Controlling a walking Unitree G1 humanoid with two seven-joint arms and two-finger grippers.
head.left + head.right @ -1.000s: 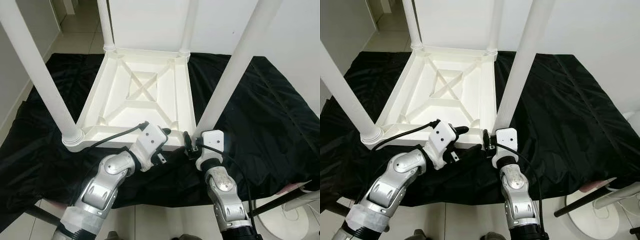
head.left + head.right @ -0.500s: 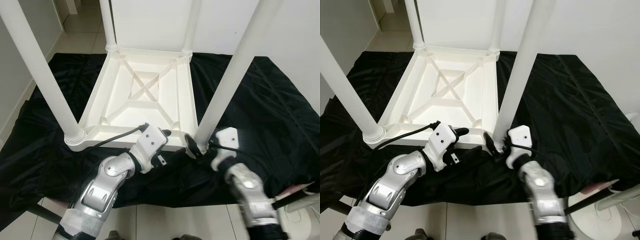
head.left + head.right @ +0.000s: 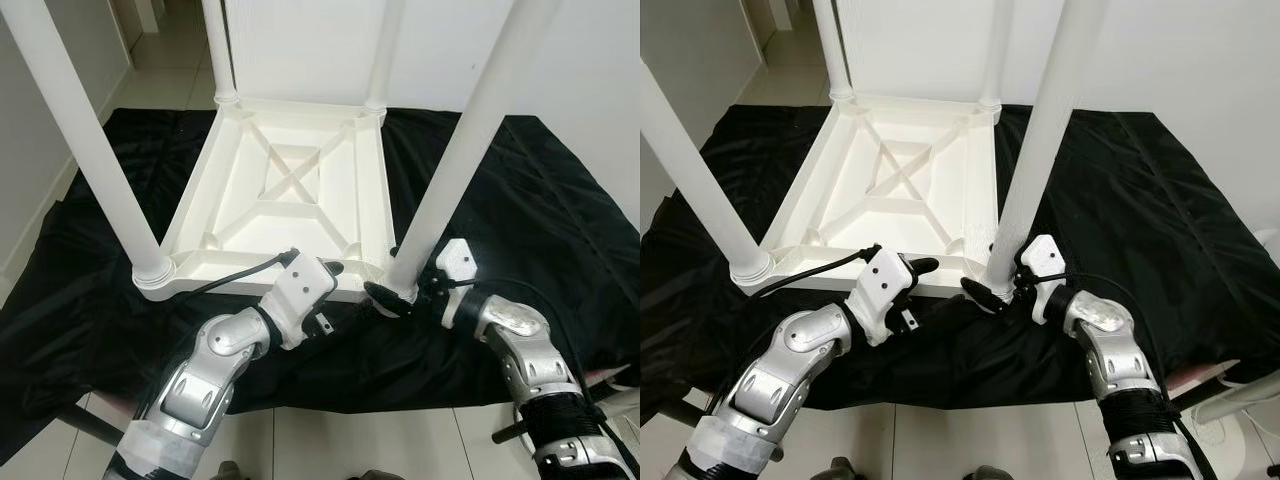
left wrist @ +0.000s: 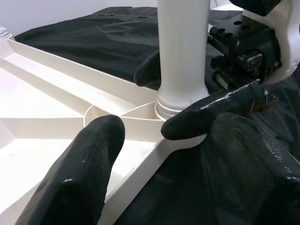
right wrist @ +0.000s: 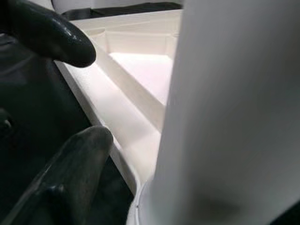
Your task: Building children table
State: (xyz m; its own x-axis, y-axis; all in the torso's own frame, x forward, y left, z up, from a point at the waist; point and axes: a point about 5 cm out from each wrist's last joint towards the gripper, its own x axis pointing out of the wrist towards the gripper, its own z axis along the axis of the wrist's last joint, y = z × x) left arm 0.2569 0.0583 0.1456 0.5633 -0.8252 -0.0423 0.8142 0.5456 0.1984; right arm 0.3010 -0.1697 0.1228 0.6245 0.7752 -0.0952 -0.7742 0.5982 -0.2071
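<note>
Lying upside down on a black cloth [image 3: 530,200], the white table [image 3: 290,190] shows its ribbed underside, and four white legs stand up from its corners. The cloth covers a work table above the floor [image 3: 330,440], whose pale tiles show at the near edge.

The right tool [image 3: 390,297] is at the base of the near right leg [image 3: 450,170]. Its two black fingers [image 4: 206,117] stand apart, one on each side of the leg's foot, close against it. If they really press on the leg, I cannot tell; in the right wrist view the leg is very near and blurred, with one finger beside it.

The left tool [image 3: 333,268] rests at the near edge of the table, just beside the same corner. In the left wrist view its two fingers [image 4: 89,164] are spread, one over the white rim and one over the cloth, and they hold nothing.

The near left leg [image 3: 90,150] stands in its socket at the other near corner, well apart from both tools. The two far legs rise at the back, against a white wall [image 3: 300,50].
</note>
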